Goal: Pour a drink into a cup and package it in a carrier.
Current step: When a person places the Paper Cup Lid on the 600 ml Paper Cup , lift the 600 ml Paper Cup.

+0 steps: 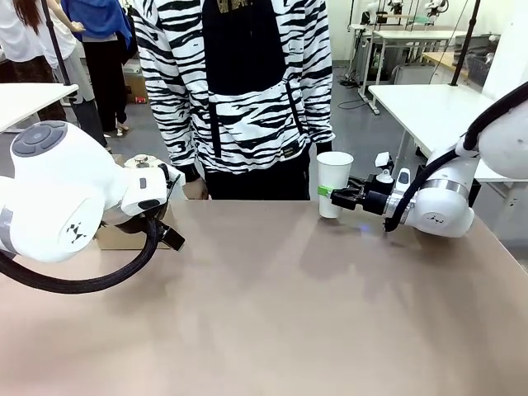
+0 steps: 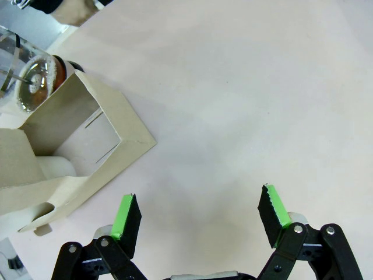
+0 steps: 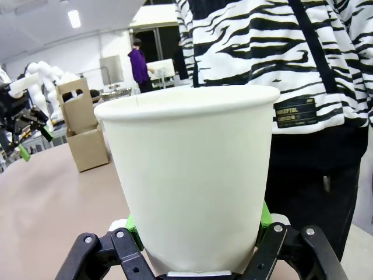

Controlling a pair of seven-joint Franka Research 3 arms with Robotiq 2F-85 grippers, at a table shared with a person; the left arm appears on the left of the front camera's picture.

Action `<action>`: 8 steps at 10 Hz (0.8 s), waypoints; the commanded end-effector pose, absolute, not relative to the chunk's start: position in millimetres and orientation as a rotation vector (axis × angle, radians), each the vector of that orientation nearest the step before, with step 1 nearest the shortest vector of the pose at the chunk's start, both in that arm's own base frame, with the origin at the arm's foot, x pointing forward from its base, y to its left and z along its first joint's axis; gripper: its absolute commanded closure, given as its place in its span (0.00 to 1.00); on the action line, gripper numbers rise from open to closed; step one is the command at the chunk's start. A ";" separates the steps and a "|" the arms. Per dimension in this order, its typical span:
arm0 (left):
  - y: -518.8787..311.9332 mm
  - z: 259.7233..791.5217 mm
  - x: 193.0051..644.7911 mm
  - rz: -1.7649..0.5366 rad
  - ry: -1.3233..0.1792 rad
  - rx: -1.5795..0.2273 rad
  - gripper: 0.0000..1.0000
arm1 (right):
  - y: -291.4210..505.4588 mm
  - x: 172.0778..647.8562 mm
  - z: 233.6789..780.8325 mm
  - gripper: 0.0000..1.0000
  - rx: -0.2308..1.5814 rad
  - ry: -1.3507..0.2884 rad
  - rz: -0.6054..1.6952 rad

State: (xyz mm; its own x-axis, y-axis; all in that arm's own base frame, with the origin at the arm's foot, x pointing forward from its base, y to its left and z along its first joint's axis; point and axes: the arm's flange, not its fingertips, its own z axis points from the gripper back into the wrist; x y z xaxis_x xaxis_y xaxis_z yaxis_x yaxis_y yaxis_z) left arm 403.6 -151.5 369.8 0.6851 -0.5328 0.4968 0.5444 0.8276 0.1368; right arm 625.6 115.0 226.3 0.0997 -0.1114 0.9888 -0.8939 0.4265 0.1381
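Observation:
My right gripper (image 1: 336,196) is shut on the lower part of the white cup (image 1: 334,175), which stands upright near the table's far edge in front of the person. In the right wrist view the cup (image 3: 192,169) looms between the green pads (image 3: 265,217). My left gripper (image 2: 201,213) hangs open over bare table, with nothing between its fingers. The brown carrier (image 2: 76,146) lies just beyond its left finger. A clear jar holding the dark drink (image 2: 35,81) stands behind the carrier. The carrier (image 1: 124,238) is partly hidden by my left arm in the front view.
A person in a black-and-white striped top (image 1: 239,91) stands at the far side, one hand (image 1: 195,190) on the table edge. The tan table (image 1: 272,313) spreads wide between the arms. Other tables and people show in the background.

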 end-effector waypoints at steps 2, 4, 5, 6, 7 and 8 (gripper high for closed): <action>-151.5 370.3 403.4 -0.604 -0.550 -0.025 0.00 | 115.7 625.1 232.2 0.20 0.988 -1.352 0.744; -151.5 370.3 403.4 -0.604 -0.550 -0.025 0.00 | 115.7 625.1 232.2 0.20 0.988 -1.352 0.744; -151.5 370.3 403.4 -0.604 -0.550 -0.025 0.00 | 115.7 625.1 232.2 0.20 0.988 -1.352 0.744; -151.5 370.3 403.4 -0.604 -0.550 -0.025 0.00 | 115.7 625.1 232.2 0.20 0.988 -1.352 0.744; -151.5 370.3 403.4 -0.604 -0.550 -0.025 0.00 | 115.7 625.1 232.2 0.20 0.988 -1.352 0.744; -151.5 370.3 403.4 -0.604 -0.550 -0.025 0.00 | 115.7 625.1 232.2 0.20 0.988 -1.352 0.744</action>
